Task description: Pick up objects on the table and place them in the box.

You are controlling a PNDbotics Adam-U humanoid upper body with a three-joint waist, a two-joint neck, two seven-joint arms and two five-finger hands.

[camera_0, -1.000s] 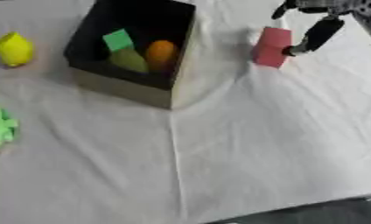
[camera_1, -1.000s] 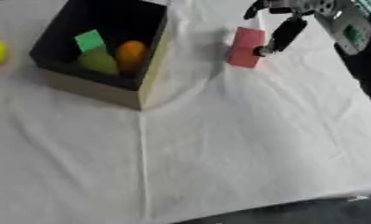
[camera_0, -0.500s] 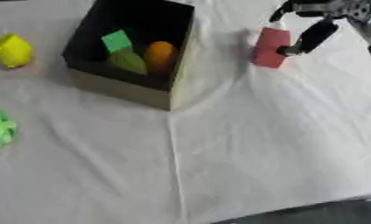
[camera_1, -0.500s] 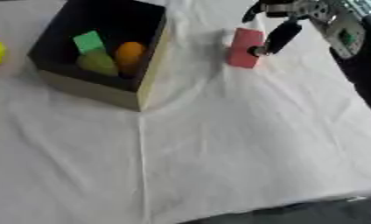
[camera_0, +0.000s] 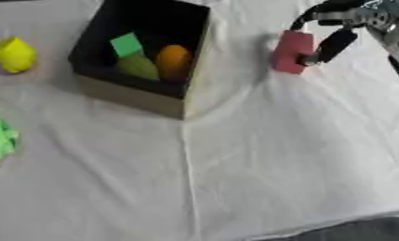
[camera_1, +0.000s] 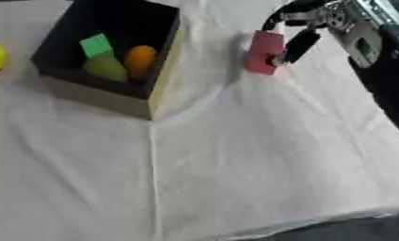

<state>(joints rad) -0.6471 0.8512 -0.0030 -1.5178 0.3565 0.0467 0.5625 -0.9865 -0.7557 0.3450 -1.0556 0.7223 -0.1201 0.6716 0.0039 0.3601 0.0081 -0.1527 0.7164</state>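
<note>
White cloth-covered table, seen from the robot's head camera, described from the left edge to the right. At about 9 o'clock in the left eye view, a crumpled bright green object lies at the very edge of the cloth, partly cut off. Toward 10 o'clock, a yellow lemon-shaped object rests on the cloth, well apart from the green one and to the left of the box. Between 11 and 12 o'clock stands the open black-lined box with tan outer walls; it holds a green cube, a yellow-green pear-shaped item just below the cube, and an orange rounded item beside the pear on its right (the three sit close together near the middle of the box floor). At about 1 o'clock, to the right of the box and apart from it, a red rectangular block stands upright on the cloth. The right hand comes in from the upper right corner and grasps this block: a dark thumb presses its right face and curled fingers arch over its top toward the far side. The left hand does not appear in either view.
</note>
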